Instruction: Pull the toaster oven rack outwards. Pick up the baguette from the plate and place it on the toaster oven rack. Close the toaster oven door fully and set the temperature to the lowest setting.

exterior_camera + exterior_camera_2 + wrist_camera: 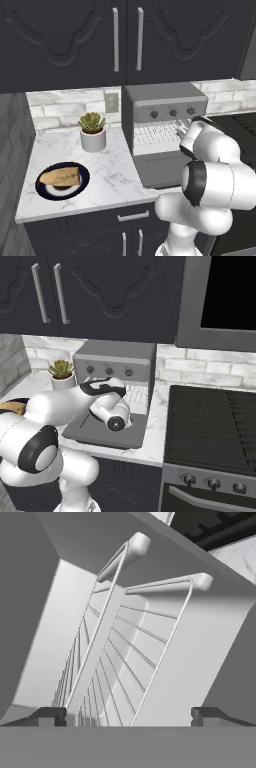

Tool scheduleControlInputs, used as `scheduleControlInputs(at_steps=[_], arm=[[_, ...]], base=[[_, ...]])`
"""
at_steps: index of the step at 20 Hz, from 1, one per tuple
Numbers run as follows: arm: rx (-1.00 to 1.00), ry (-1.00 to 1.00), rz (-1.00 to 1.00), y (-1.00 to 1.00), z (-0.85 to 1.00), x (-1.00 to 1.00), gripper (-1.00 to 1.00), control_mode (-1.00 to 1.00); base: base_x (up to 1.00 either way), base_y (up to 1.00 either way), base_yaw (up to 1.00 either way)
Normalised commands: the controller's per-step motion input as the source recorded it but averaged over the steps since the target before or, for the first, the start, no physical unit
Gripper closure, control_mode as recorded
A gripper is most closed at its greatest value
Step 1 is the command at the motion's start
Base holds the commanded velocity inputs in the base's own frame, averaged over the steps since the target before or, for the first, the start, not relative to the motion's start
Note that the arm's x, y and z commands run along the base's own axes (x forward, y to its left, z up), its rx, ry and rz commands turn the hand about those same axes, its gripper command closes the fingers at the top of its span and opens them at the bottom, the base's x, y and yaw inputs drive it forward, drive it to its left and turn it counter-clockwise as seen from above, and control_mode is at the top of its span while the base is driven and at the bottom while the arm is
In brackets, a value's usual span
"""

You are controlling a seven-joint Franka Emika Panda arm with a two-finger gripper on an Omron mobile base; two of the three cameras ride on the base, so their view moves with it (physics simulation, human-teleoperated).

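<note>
toaster oven door (162, 169): folded down | toaster oven rack (156, 135): inside | baguette (61, 177): on plate (44, 190)

Dark cabinets (65, 40) with long silver handles (116, 39) hang above a white marble counter (112, 172), backed by a pale grey brick wall (60, 107) with an outlet plate (111, 102). A small green succulent in a white pot (92, 132) stands on the counter near the back wall. In the right base view a black stove top (215, 423) sits beside the counter, with round knobs (214, 484) along its front, under a grey microwave (220, 301).
</note>
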Motion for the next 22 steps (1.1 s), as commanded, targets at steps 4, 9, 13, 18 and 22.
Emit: scheduleControlInputs(at_steps=[4, 9, 13, 18, 22], arm=[[0.08, -0.01, 0.0, 0.0, 0.0, 0.23, -1.0, -1.0], [0.06, 0.0, 0.0, 0.0, -0.06, 0.41, -1.0, -1.0], [0.05, 0.0, 0.0, 0.0, -0.2, 0.47, -1.0, -1.0], [0.06, -0.01, 0.0, 0.0, -0.19, 0.29, -1.0, -1.0], [0.04, -0.01, 0.0, 0.03, -0.22, 0.26, -1.0, -1.0]], base=[[0.0, 0.0, 0.0], [0.0, 0.0, 0.0], [0.0, 0.0, 0.0], [0.0, 0.0, 0.0], [0.0, 0.0, 0.0]])
